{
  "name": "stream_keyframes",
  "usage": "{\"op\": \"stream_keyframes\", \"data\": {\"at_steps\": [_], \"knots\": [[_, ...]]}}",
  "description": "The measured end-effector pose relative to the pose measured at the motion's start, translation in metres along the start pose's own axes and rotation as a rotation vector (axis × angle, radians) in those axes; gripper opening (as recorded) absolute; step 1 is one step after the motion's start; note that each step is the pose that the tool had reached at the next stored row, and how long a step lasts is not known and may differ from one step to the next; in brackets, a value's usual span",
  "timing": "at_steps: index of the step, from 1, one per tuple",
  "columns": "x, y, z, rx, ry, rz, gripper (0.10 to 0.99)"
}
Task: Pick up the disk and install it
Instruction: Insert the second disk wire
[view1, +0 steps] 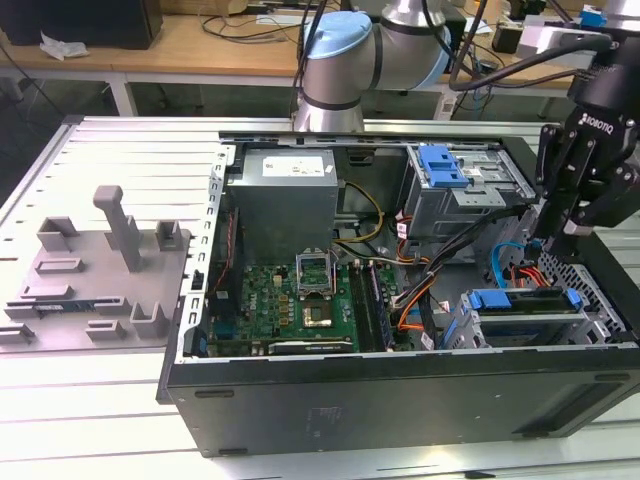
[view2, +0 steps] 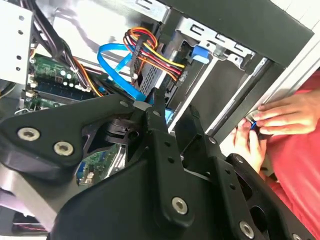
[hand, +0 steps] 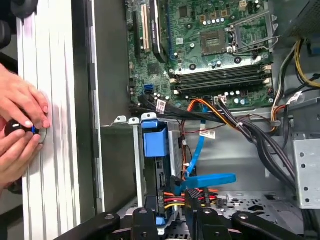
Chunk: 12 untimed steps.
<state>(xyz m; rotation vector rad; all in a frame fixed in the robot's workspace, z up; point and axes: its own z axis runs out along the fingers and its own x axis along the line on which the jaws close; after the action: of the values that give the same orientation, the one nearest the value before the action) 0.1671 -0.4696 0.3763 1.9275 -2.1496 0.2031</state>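
Your gripper (view1: 553, 232) hangs over the case's (view1: 400, 390) right end, just above the disk (view1: 522, 300), which already sits in its cage (view1: 530, 325). Fingers look about half open, holding nothing. I'd keep clear of the cables (hand: 200, 192) and those hands (hand: 20, 130) outside.

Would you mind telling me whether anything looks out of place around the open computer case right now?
Yes: a person's hands rest on the table just outside the case wall, pinching a small dark object, close to the gripper hanging over the drive cage.
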Motion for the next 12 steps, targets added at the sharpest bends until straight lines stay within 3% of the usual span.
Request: {"op": "stream_keyframes", "data": {"at_steps": [3,5,7,10,11,12], "knots": [[-0.0009,0.0009,0.0019,0.003,0.0023,0.019,0.361],[-0.0059,0.0078,0.0031,0.011,0.0242,0.023,0.361],[-0.0119,0.0121,0.0029,0.029,0.0574,0.031,0.361],[-0.0151,0.0128,0.0069,0.038,0.0582,0.033,0.361],[-0.015,0.0129,0.007,0.039,0.0549,0.033,0.361],[-0.0151,0.0129,0.0072,0.04,0.0443,0.033,0.361]]}}
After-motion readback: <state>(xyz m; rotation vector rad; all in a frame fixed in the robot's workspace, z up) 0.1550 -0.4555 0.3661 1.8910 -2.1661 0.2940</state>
